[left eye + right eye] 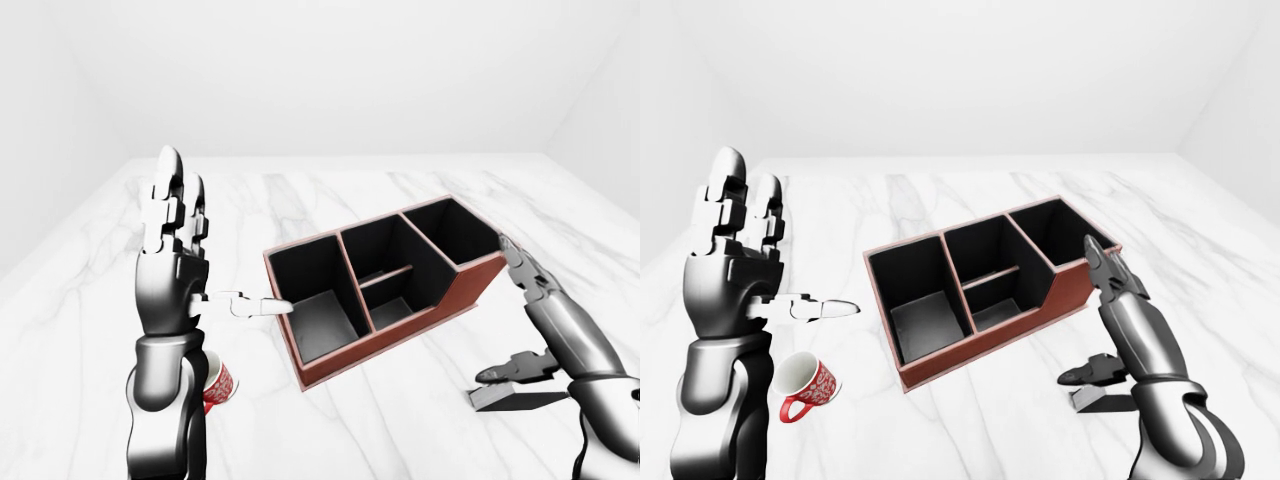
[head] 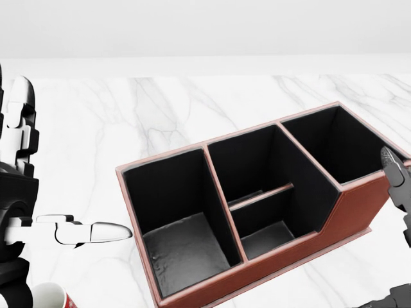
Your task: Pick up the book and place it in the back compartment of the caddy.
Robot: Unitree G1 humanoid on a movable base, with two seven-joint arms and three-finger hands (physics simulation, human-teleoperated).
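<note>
The caddy (image 1: 400,336) is a red-brown box with black compartments, lying at an angle on the white marble table (image 1: 300,200). A thin dark grey book (image 1: 515,399) lies flat on the table to the caddy's lower right. My right hand (image 1: 495,312) hovers open over the book, with its fingers stretched up beside the caddy's right end and its thumb just above the cover. My left hand (image 1: 222,250) is raised and open left of the caddy, its thumb pointing at the caddy's left wall. Only the right hand's fingertips (image 2: 393,168) show in the head view.
A red patterned mug (image 1: 810,386) stands on the table below my left hand, left of the caddy. White walls close off the table at the top of the views.
</note>
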